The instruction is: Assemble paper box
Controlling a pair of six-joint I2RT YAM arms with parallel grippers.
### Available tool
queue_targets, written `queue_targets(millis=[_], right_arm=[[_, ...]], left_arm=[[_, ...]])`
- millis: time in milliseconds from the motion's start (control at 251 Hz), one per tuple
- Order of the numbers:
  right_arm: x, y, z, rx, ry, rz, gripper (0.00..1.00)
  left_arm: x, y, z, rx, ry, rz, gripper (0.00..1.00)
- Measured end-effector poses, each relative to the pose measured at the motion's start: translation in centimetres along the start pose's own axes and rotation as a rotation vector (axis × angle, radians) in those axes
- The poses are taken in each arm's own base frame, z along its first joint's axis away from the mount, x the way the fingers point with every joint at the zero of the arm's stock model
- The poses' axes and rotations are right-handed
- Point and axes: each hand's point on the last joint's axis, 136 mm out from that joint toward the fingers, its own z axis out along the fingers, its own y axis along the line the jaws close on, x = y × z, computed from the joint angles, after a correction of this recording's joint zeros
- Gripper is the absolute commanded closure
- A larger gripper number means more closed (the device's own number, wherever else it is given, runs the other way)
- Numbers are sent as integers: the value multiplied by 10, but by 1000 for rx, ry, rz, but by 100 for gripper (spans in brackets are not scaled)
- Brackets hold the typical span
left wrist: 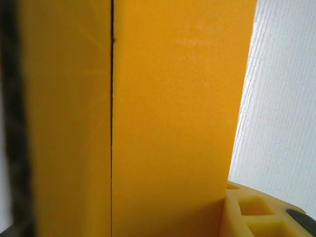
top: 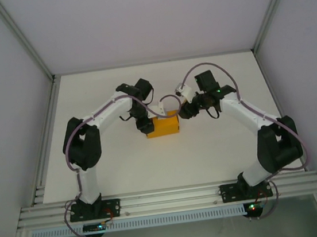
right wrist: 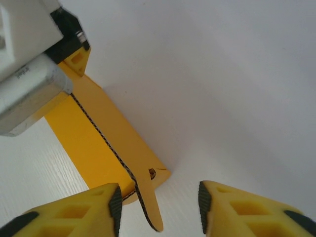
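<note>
paper box (top: 165,126) lies low on the table (top: 209,153), mid-way between the two arms. left gripper (top: 146,126) sits at its left end. its wrist view gives us orange card pressed close, one dark seam (left wrist: 111,123) and one finger (left wrist: 256,210) at the frame corner; we cannot tell its grip. right wrist view adds a loose tab (right wrist: 151,207) jutting toward the right gripper (right wrist: 159,197), whose fingers are wide apart and hold nothing. box interior hidden.
</note>
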Motion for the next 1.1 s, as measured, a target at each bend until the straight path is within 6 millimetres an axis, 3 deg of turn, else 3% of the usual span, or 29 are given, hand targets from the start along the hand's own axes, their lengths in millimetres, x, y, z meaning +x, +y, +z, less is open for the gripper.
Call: queue_targets(millis=[204,371,523,718,946,1102], right_arm=[[-1,4,9,-48,42,4,100],[-1,7,9,-47,60,56,100],[-2,6,12,62,34,296,100],[2,10,10,221,-131,550,100],[1,4,14,300,-270,630,100],[3,7,16,365,-357,571,100]], left_arm=[[0,0,0,-1,2,-12,64],[1,0,0,1,1,-25,63],[-1,0,1,17,-5,-65,62],[-3,0,2,25,0,-80,62],[-7,0,3,23,-8,-109,60],[-7,0,3,22,-10,-125,60]])
